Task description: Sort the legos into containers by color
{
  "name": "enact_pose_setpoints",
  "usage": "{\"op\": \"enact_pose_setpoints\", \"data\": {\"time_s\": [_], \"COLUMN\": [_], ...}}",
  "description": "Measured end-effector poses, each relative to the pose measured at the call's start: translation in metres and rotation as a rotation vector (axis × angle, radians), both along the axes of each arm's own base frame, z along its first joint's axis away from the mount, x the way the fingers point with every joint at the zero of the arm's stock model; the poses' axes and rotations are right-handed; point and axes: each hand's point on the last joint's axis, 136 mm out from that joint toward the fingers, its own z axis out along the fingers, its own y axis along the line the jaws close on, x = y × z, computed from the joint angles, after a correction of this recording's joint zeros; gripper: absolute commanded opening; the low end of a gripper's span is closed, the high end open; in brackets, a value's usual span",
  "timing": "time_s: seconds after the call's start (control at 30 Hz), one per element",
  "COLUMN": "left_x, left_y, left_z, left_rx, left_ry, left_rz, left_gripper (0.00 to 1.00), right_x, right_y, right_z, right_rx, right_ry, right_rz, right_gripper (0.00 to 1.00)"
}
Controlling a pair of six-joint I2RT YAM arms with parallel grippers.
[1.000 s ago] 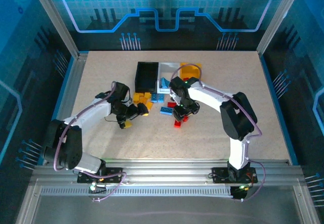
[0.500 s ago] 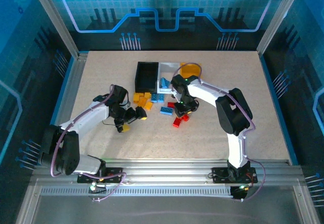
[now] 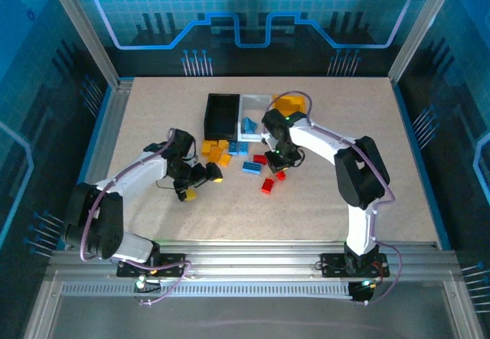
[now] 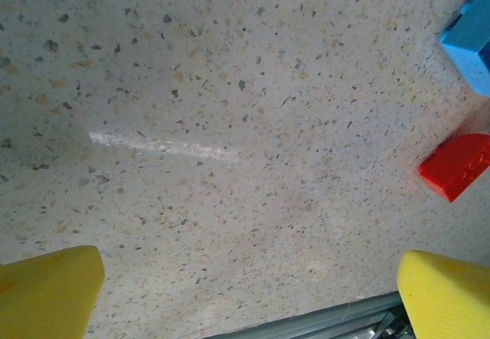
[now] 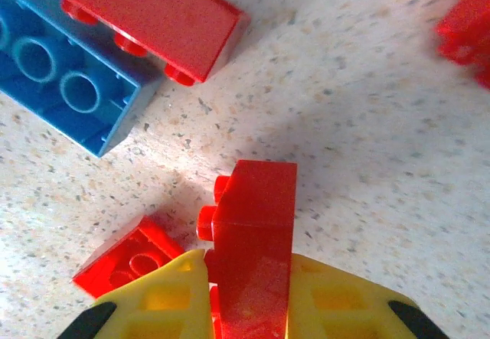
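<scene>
Legos [image 3: 217, 152] lie scattered on the counter [image 3: 344, 125] in front of the black bin [image 3: 222, 113], white bin [image 3: 251, 105] and yellow bin [image 3: 295, 102]. The right pincer [image 5: 249, 278] is clamped tight on a red brick [image 5: 253, 216], with a yellow finger [image 5: 164, 297] pressing on each side. A blue brick [image 5: 69, 79], a long red brick [image 5: 145, 14] and a small red brick [image 5: 130, 262] lie close around it. The left pincer [image 4: 245, 301] gapes wide and holds nothing, low over bare counter, with a red piece [image 4: 458, 167] and a blue piece [image 4: 471, 40] off to one side.

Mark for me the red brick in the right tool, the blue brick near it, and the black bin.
Red brick [image 5: 254, 224]: right wrist view, middle of its smooth face.
Blue brick [image 5: 69, 86]: right wrist view, on its ringed face.
Black bin [image 3: 222, 117]: top external view, on its inner floor.
</scene>
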Motion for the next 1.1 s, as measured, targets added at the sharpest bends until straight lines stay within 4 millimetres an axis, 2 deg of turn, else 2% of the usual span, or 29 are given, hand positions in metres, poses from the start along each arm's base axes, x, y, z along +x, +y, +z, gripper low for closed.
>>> {"op": "enact_pose_setpoints", "data": {"time_s": [0.1,0.2,0.43,0.53,0.63,0.8,0.93,1.1], "left_x": [0.004,0.007,0.008,0.008,0.007,0.004,0.002,0.002], "left_y": [-0.001,-0.002,-0.002,-0.002,-0.002,0.000,0.001,0.001], "left_z": [0.002,0.004,0.006,0.009,0.012,0.013,0.013,0.013], "left_rx": [-0.004,-0.007,-0.009,-0.011,-0.011,-0.004,-0.001,0.002], "left_ry": [-0.012,-0.023,-0.033,-0.049,-0.058,-0.054,-0.054,-0.054], "left_rz": [0.000,0.000,-0.001,-0.008,-0.016,-0.015,-0.014,-0.013], "left_gripper": [0.99,0.99,0.99,0.99,0.99,0.99,0.99,0.99], "right_x": [0.011,0.032,0.093,0.125,0.154,0.186,0.205,0.219], "right_y": [-0.006,-0.013,-0.040,-0.049,-0.049,-0.038,-0.031,-0.025], "right_z": [0.023,0.051,0.104,0.116,0.112,0.083,0.057,0.039], "right_rx": [0.053,0.127,0.271,0.300,0.312,0.322,0.328,0.340], "right_ry": [-0.034,-0.082,-0.192,-0.239,-0.252,-0.216,-0.178,-0.155], "right_rz": [-0.057,-0.136,-0.355,-0.429,-0.474,-0.515,-0.545,-0.563], "right_gripper": [0.22,0.22,0.22,0.22,0.22,0.22,0.22,0.24]}}
